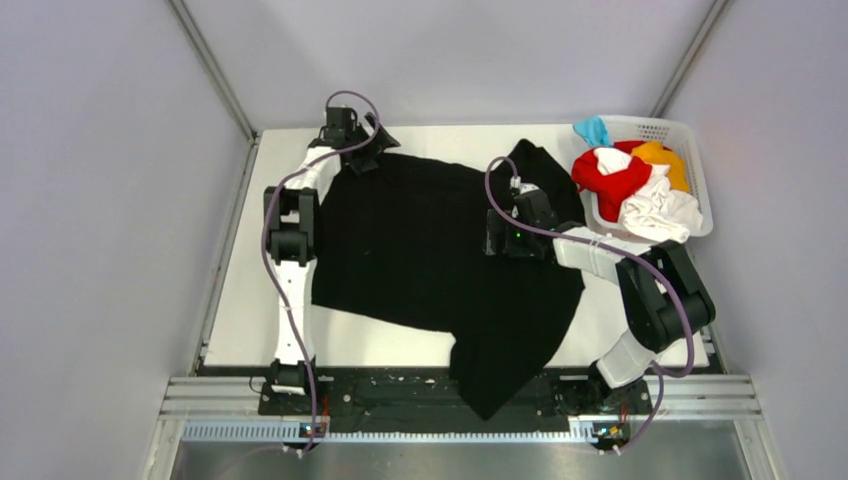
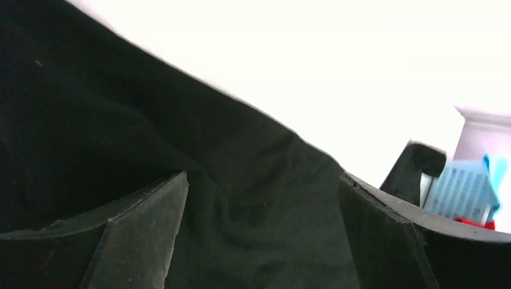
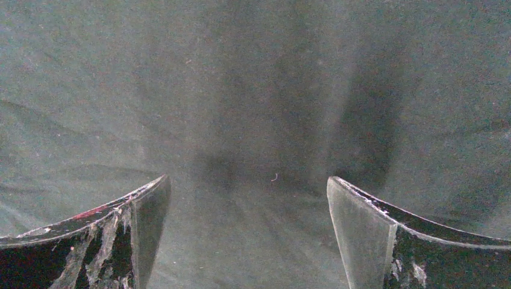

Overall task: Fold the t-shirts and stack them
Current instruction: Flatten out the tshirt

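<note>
So far nothing folded. Black t-shirt (image 1: 430, 250) lies spread flat just left of the basket (image 1: 700, 170). Left gripper (image 2: 263, 174) and right gripper (image 3: 247, 179) both hover over it, jaws apart, holding nothing. Other t-shirts (image 1: 632, 190) heaped in the basket, none stacked yet.

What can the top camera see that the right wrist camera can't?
Only the top view: the table, the white basket holding the red shirt, white shirt, orange-yellow shirt and light blue shirt, and the left gripper at the far edge of the black t-shirt. Only the right wrist view: the right gripper open, its scuffed fingers, and fine wrinkles. Both: the black t-shirt.
</note>
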`<action>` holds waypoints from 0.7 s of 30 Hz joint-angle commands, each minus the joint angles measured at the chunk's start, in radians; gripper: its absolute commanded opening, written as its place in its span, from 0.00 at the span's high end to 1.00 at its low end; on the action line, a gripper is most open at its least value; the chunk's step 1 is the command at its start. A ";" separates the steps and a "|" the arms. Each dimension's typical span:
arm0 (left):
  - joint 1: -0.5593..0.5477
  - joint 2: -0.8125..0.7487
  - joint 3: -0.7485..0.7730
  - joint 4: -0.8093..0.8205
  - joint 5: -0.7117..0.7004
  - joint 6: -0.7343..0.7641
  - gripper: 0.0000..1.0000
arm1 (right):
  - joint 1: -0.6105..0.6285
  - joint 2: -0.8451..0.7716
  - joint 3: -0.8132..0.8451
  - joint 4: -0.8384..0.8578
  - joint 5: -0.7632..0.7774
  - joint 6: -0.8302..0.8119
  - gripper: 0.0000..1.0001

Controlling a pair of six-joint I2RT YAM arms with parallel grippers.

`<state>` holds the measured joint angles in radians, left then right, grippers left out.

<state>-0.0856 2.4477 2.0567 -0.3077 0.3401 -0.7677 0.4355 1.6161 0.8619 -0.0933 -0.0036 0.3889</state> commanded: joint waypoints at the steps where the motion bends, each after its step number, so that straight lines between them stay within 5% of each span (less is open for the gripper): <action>1: 0.014 0.129 0.186 0.086 -0.149 -0.087 0.01 | -0.002 -0.027 0.001 0.026 0.033 -0.008 0.01; 7: 0.048 0.223 0.383 0.081 -0.326 -0.153 0.01 | -0.003 -0.019 0.009 -0.012 0.073 -0.016 0.01; 12: 0.112 0.062 0.165 0.044 -0.398 -0.113 0.01 | -0.018 -0.040 0.015 -0.020 0.111 -0.003 0.01; 21: 0.126 -0.187 0.156 -0.101 -0.310 0.030 0.01 | -0.067 -0.056 0.157 -0.040 0.116 0.007 0.01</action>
<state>0.0586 2.4973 2.2391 -0.3870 0.0059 -0.8230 0.3840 1.6032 0.8955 -0.1444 0.0902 0.3939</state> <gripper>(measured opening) 0.986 0.987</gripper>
